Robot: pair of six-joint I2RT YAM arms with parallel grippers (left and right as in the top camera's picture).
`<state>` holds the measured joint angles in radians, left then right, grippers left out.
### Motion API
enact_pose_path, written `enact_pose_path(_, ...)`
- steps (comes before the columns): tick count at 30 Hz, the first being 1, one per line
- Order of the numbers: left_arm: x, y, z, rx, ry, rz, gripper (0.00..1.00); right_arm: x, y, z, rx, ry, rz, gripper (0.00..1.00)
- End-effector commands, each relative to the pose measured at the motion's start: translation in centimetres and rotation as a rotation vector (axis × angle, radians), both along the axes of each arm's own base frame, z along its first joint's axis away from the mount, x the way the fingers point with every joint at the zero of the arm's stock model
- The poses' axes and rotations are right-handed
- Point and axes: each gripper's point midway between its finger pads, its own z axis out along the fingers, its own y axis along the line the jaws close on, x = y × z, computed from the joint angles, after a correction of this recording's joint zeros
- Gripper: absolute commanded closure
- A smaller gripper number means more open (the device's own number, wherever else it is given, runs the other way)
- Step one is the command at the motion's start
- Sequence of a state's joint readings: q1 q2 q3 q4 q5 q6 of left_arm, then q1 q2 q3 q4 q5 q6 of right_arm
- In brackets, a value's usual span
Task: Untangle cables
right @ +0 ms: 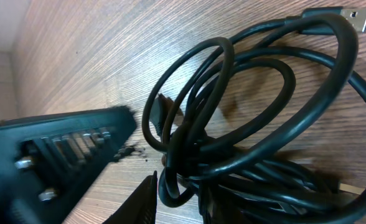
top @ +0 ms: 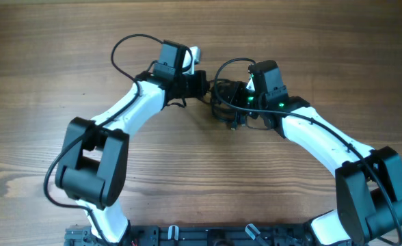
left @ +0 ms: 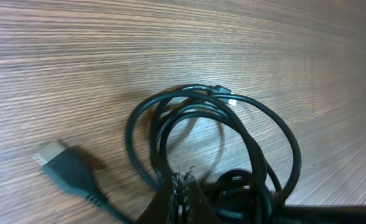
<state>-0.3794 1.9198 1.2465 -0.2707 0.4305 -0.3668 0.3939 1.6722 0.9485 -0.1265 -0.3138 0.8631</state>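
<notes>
Item: the cables (top: 227, 102), thin black cords wound into one small overlapping coil. They are held up above the wooden table (top: 50, 61), a little toward twelve o'clock from its middle, directly between the two tools. Condition: tangled, with several loops crossing one another and no strand yet drawn clear. Attached parts: a broad flat plug (left: 63, 167) with a metal tip hangs free above bare wood at eight o'clock of the coil in the left wrist view, and a second metal-tipped plug (right: 352, 12) juts out at one o'clock in the right wrist view. Handling, left: the left gripper (left: 180, 182) meets the coil from nine o'clock with its jaws brought together at the rim where strands cross. Whether a cord is nipped between them I cannot tell. Handling, right: the right gripper (right: 177, 200) comes in from three o'clock. Its jaws stand slightly apart with bunched strands between them, which I take for a clamp on the thick of the bundle. Probable purpose: the right serves as anchor while the left works one loop outward, which would explain the opposed approach.
</notes>
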Motion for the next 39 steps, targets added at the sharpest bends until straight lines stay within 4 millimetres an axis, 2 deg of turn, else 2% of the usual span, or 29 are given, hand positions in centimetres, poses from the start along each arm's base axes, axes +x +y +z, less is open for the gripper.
enact_pose_path(1, -0.2, -0.5, -2.7, 0.017, 0.053, 0.024, 0.85, -0.1, 0.0, -1.1, 0.006, 0.033, -0.018, 0.75)
enact_pose_path(3, -0.3, -0.8, -3.1, 0.013, 0.060, 0.021, 0.80, -0.1, 0.0, -1.1, 0.010, 0.038, -0.025, 0.75)
enact_pose_path(5, -0.4, -0.9, -3.1, 0.013, 0.060, 0.017, 0.81, -0.1, 0.0, -1.2, 0.005, 0.034, -0.018, 0.75)
enact_pose_path(8, -0.8, -1.6, -2.9, -0.012, 0.070, -0.008, 0.93, -0.3, -0.1, -1.4, -0.003, 0.042, -0.020, 0.75)
enact_pose_path(10, -1.2, -2.0, -2.7, -0.036, 0.081, -0.027, 0.96, -0.3, -0.1, -1.5, -0.004, 0.045, -0.020, 0.75)
enact_pose_path(15, -1.3, -2.2, -2.6, -0.045, 0.083, -0.038, 0.96, 0.0, -0.5, -1.9, -0.026, 0.042, -0.040, 0.75)
enact_pose_path(20, -2.0, -3.1, -1.9, -0.102, 0.093, -0.092, 0.96, 0.4, -0.3, -1.9, -0.018, 0.025, -0.041, 0.75)
enact_pose_path(24, -2.8, -4.2, -1.0, -0.157, 0.062, -0.203, 0.96, 0.8, -0.2, -1.9, -0.012, 0.012, -0.042, 0.75)
enact_pose_path(29, -3.0, -4.4, -0.8, -0.173, 0.068, -0.214, 0.96, 0.8, -0.3, -2.5, -0.020, 0.022, -0.043, 0.76)
enact_pose_path(31, -3.0, -4.4, -0.8, -0.173, 0.068, -0.215, 0.96, 0.7, -0.3, -2.8, -0.024, 0.029, -0.043, 0.80)
enact_pose_path(35, -3.0, -4.4, -0.8, -0.173, 0.068, -0.214, 0.96, 0.6, -0.2, -3.2, -0.022, 0.042, -0.036, 0.94)
enact_pose_path(39, -3.0, -4.4, -0.8, -0.172, 0.068, -0.214, 0.96, 0.5, 0.0, -3.1, -0.014, 0.044, -0.028, 0.96)
